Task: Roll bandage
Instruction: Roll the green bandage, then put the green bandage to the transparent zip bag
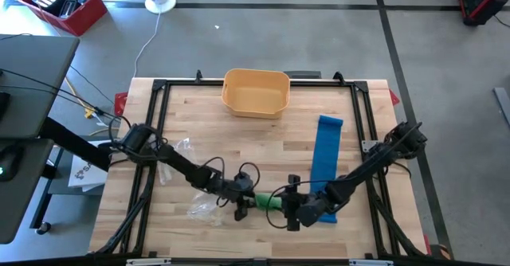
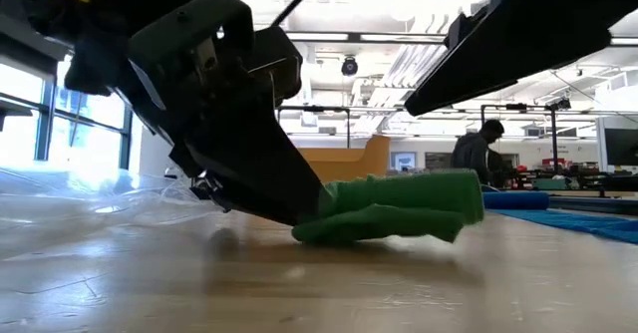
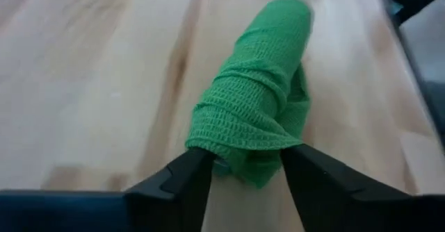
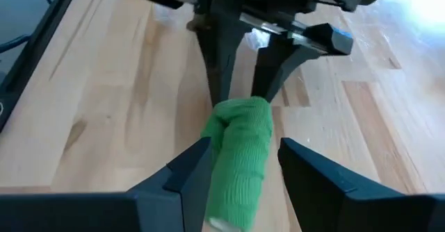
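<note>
Across the wooden tabletop point(image 1: 239, 138), framed by black rails, two dark arms are reaching inward toward the near edge and meeting over one small object. Behind them a yellow tub point(image 1: 256, 91) is sitting at the far side, and a blue band point(image 1: 325, 161) is lying flat along the right half (its near end is passing under the right arm). Crumpled clear plastic point(image 1: 199, 209) is resting by the left arm. Between the two arms, close to the near edge, the green bandage roll point(image 1: 267, 201) is lying on its side on the wood, one end loosely folded. The left pincer point(image 3: 245, 173) is standing released, its two fingers spread to either side of the roll's folded end. The right pincer point(image 4: 243, 169) is facing it from the opposite end, fingers likewise parted but held in the air above the roll. Far back in the room, a person point(image 2: 482, 154) is sitting at a bench.
</note>
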Tool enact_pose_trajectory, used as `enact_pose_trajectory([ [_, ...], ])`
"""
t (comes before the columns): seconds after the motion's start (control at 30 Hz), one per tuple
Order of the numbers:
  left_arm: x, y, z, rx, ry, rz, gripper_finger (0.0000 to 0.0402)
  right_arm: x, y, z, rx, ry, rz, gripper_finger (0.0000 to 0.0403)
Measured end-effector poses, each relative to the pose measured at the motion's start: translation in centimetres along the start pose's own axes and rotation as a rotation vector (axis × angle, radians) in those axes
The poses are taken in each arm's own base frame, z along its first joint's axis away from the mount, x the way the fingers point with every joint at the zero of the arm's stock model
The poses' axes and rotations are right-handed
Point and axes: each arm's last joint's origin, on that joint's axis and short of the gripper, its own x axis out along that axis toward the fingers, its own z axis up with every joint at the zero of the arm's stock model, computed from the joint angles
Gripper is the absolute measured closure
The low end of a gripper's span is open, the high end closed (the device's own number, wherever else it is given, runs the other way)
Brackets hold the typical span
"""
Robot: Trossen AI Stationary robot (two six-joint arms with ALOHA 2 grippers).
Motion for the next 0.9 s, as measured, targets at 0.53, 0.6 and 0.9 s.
enact_pose_trajectory([
  [0.53, -5.3, -0.5, 3.1, 0.031, -0.024, 0.142, 0.0229, -1.4, 1.1, -0.6, -0.041, -0.028, -0.070, 0.0241],
  [0.6, -5.5, -0.4, 3.1, 0.028, -0.014, 0.154, 0.0229, -1.2, 0.9, -0.5, -0.025, -0.030, -0.074, 0.0241],
  [0.9, -6.3, -2.6, 1.3, 0.115, 0.045, 0.133, 0.0229, -0.5, 0.0, -0.2, 0.004, -0.022, -0.094, 0.0241],
])
